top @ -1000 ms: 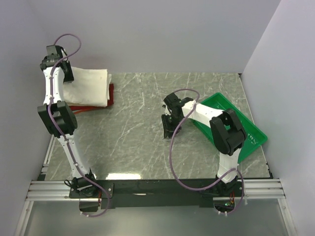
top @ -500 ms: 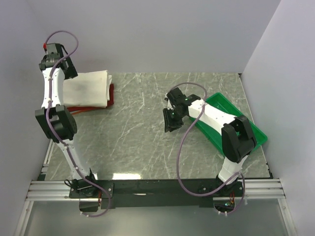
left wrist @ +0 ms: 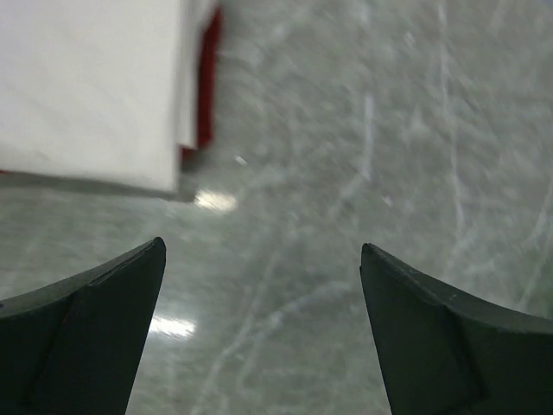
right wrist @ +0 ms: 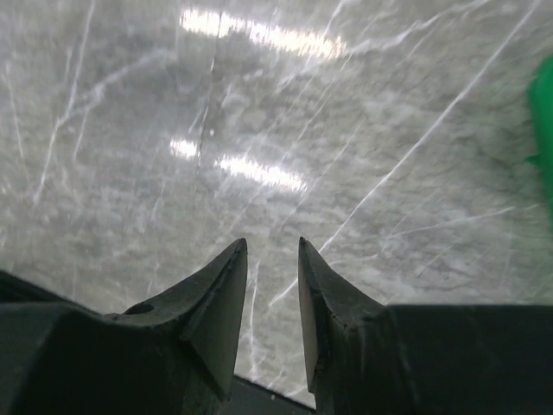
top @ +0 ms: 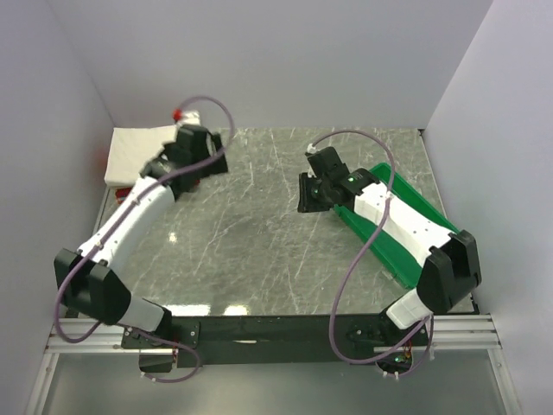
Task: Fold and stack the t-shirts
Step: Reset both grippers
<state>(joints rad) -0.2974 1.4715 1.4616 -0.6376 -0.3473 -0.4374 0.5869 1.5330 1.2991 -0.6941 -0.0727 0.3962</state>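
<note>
A folded cream t-shirt [top: 138, 147] lies on top of a stack at the far left corner. A red t-shirt [top: 111, 161] peeks out beneath it. I cannot make out the tan shirt. In the left wrist view the cream shirt [left wrist: 86, 86] is at the upper left, with the red edge [left wrist: 208, 86] beside it. My left gripper [top: 210, 164] is open and empty, just right of the stack, over bare table [left wrist: 262, 246]. My right gripper [top: 308, 194] hovers over the table's middle, its jaws a narrow gap apart and empty [right wrist: 272, 244].
A green plastic tray [top: 413, 210] lies at the right side of the marble table, partly under the right arm. Its edge shows in the right wrist view [right wrist: 546, 130]. Grey walls close in the table on the left, back and right.
My left arm has swung from above the stack's far left side rightward and up over the table. My right arm has stretched out, moving its gripper farther back.
</note>
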